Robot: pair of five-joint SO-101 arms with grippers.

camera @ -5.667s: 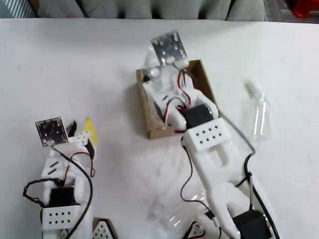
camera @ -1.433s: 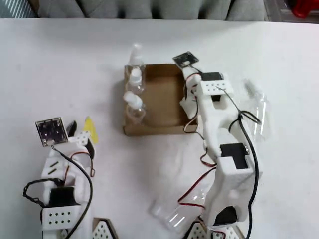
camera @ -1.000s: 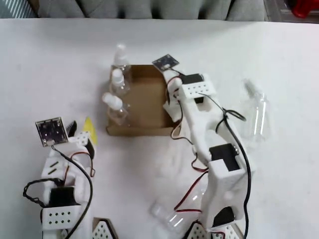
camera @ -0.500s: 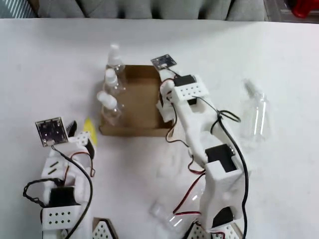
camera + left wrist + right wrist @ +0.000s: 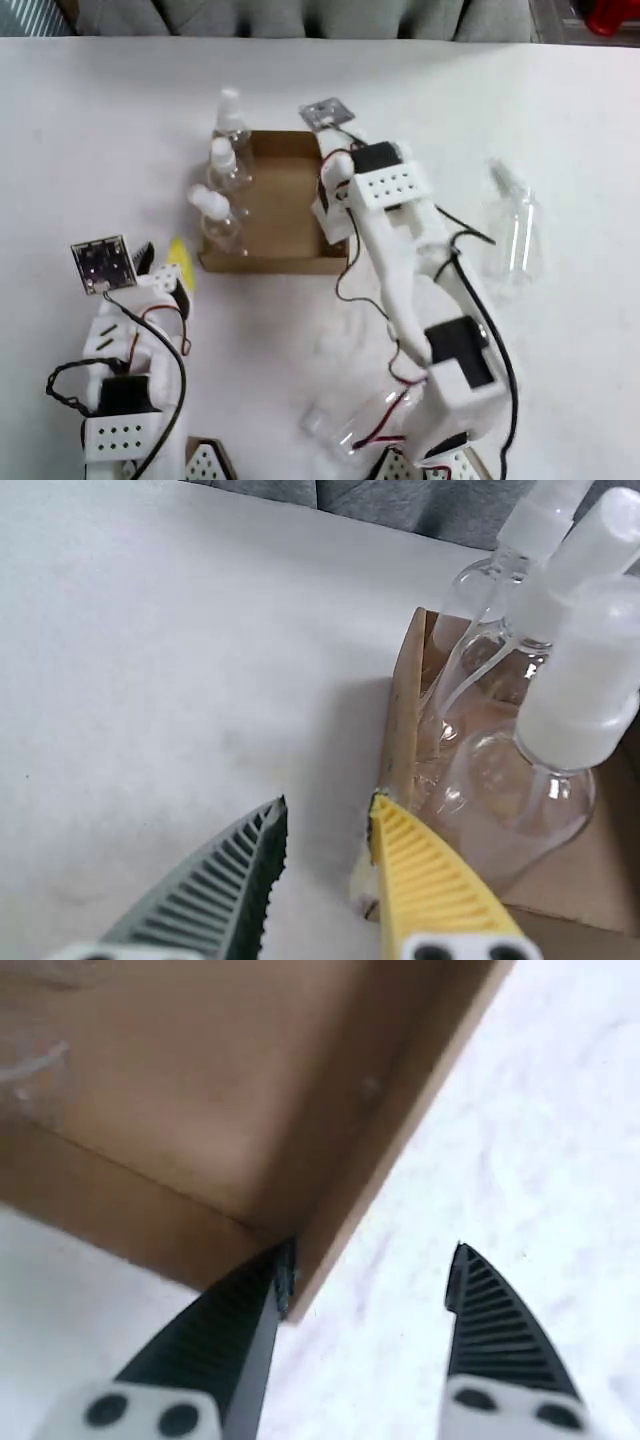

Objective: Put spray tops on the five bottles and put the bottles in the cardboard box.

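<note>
The cardboard box point(image 5: 285, 195) sits mid-table. Three clear bottles with white spray tops point(image 5: 218, 160) stand in it along its left wall, close up in the left wrist view point(image 5: 520, 680). My right arm point(image 5: 385, 190) lies over the box's right wall. My right gripper point(image 5: 372, 1252) is open, one finger at the box's corner point(image 5: 300, 1260), the other over the table outside it. My left gripper point(image 5: 325, 825) is open at the lower left point(image 5: 162, 255), just short of the box wall point(image 5: 400, 710). One capped bottle point(image 5: 515, 225) lies far right. Another bottle point(image 5: 350, 430) lies under the right arm.
The white table point(image 5: 120, 130) has free room at the left and along the back. Grey cushions point(image 5: 300, 15) line the far edge, with a red object point(image 5: 612, 15) at the back right corner.
The right arm has slid the box and its three bottles to the left across the table. Its wrist has turned a little in the last half second. The left arm has stayed still.
</note>
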